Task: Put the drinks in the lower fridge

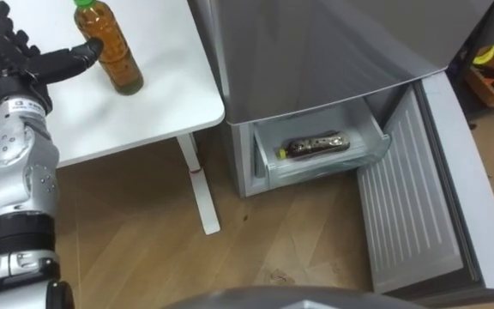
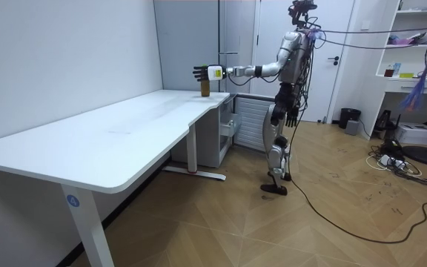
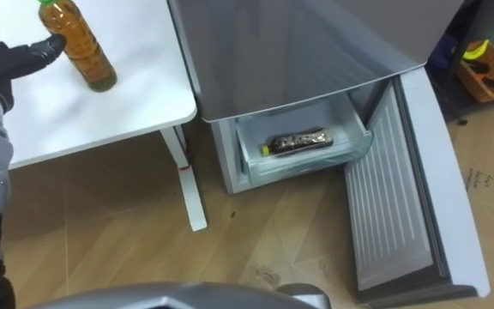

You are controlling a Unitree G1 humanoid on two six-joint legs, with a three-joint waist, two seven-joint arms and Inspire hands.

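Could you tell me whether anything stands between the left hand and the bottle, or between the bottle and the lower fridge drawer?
Nothing visible does. The open left hand reaches beside the bottle on the table. The fridge door is open, and the drawer holds one dark bottle, with room left.

Bottle [image 1: 110,47] on table [image 1: 170,99], drink [image 1: 316,145] in fridge drawer [image 1: 324,168]

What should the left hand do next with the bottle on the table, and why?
Probably close the left hand round the amber drink bottle: the hand is open beside it, thumb at its side, and it stands upright on the white table. The lower fridge drawer is open, one dark bottle lying inside.
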